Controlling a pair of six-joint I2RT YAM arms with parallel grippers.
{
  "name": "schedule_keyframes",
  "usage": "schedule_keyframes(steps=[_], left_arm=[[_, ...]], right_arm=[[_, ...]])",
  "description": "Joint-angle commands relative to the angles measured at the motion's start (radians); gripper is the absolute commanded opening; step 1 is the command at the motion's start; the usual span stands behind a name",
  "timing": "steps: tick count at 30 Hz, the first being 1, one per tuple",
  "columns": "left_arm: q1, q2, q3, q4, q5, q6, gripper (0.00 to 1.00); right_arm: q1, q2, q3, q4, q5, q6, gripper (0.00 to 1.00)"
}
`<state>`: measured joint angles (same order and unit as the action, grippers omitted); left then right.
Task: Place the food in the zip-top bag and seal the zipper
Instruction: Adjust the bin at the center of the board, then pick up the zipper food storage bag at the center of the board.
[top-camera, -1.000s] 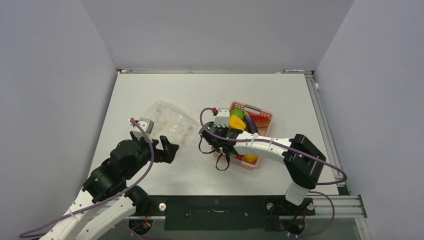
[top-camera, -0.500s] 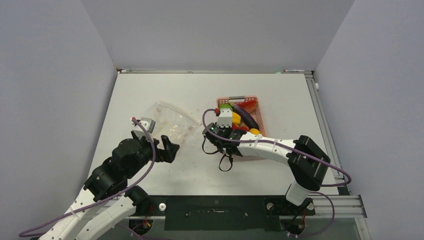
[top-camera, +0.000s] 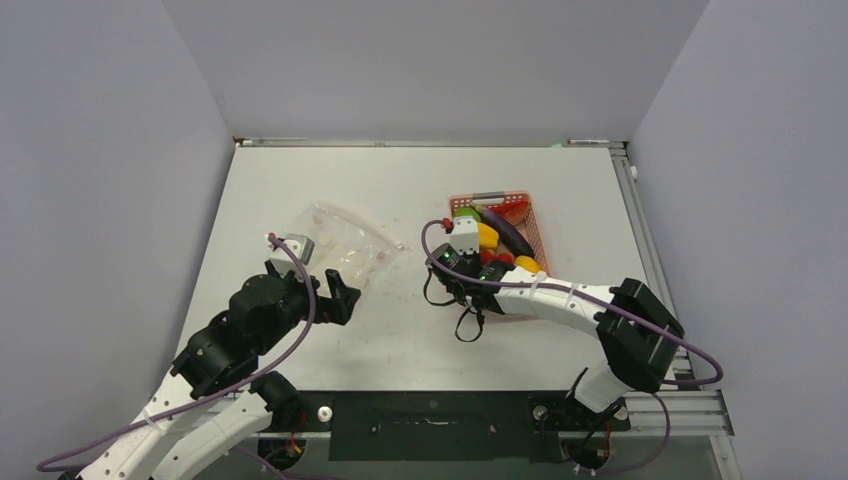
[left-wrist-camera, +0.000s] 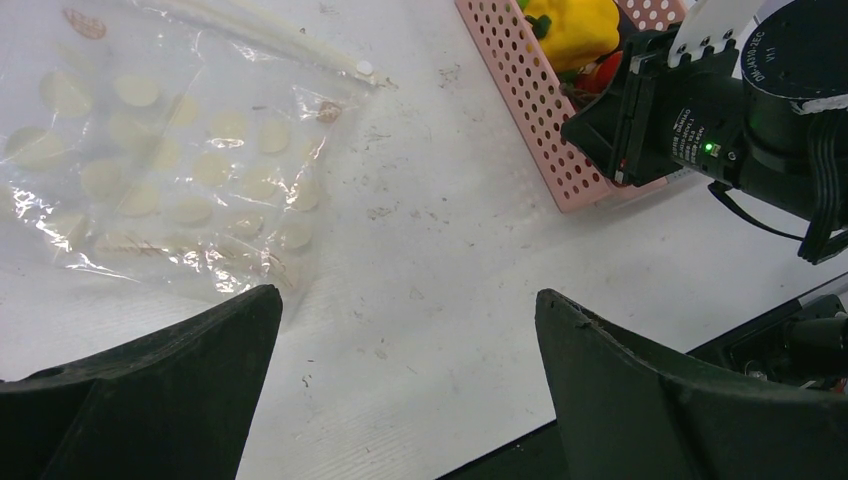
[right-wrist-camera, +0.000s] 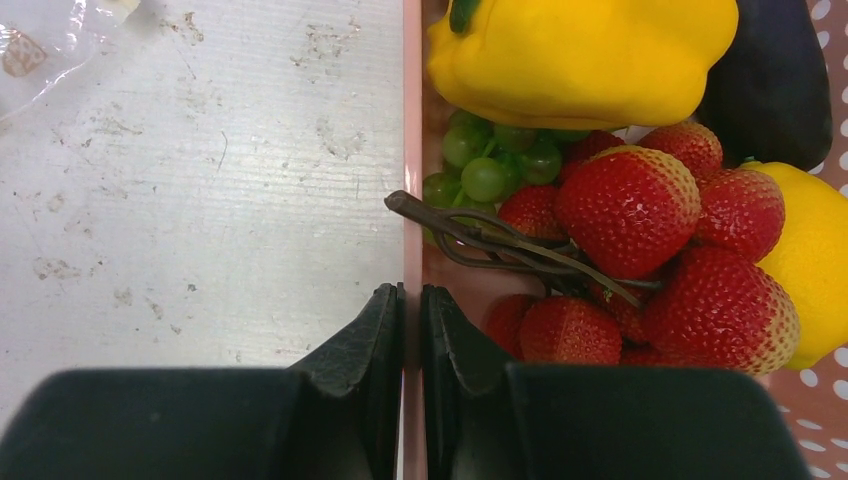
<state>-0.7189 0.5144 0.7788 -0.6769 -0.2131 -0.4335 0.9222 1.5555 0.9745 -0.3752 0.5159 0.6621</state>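
1. Over the last second the right gripper has closed. Its two fingers now stand almost together, clamped on the thin left wall of the pink perforated plastic basket, one finger outside and one inside.
2. In that time the basket has swung round and shifted a little to the right and far on the white tabletop, carried by that arm, so it sits slightly further from the bag.
3. All the food is still in the basket: a yellow toy pepper, a bunch of green grapes, red strawberries, a purple eggplant and a lemon.
4. The clear zip-top bag with white dots has not moved. It lies flat on the left, apart from the basket and empty, and the pale zipper strip runs along the far edge. Whether the mouth is open I cannot tell.
5. The left gripper keeps hovering just near of the bag, fingers wide apart, holding nothing.
6. Judgement: the grip is on the basket, not on a food piece, so this looks like repositioning. The filling has not begun.
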Motion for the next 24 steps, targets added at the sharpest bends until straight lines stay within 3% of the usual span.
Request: schedule_keyframes(steps=[1, 5, 13, 21, 24], left_arm=[[0.000, 0.013, 0.005, 0.030, -0.014, 0.002, 0.96], [0.000, 0.019, 0.005, 0.028, -0.015, 0.001, 0.96], [0.009, 0.018, 0.008, 0.026, -0.022, -0.001, 0.96], [0.024, 0.000, 0.008, 0.026, -0.027, -0.001, 0.96], [0.028, -0.006, 0.006, 0.021, -0.039, -0.001, 0.96]], right_arm=[[-0.007, -0.031, -0.007, 0.002, 0.012, -0.019, 0.09], [-0.004, -0.050, 0.015, -0.017, 0.020, -0.021, 0.28], [0.061, -0.106, 0.117, -0.064, 0.060, -0.032, 0.43], [0.096, -0.086, 0.209, 0.011, -0.051, -0.035, 0.51], [0.096, -0.045, 0.228, 0.054, -0.099, -0.023, 0.59]])
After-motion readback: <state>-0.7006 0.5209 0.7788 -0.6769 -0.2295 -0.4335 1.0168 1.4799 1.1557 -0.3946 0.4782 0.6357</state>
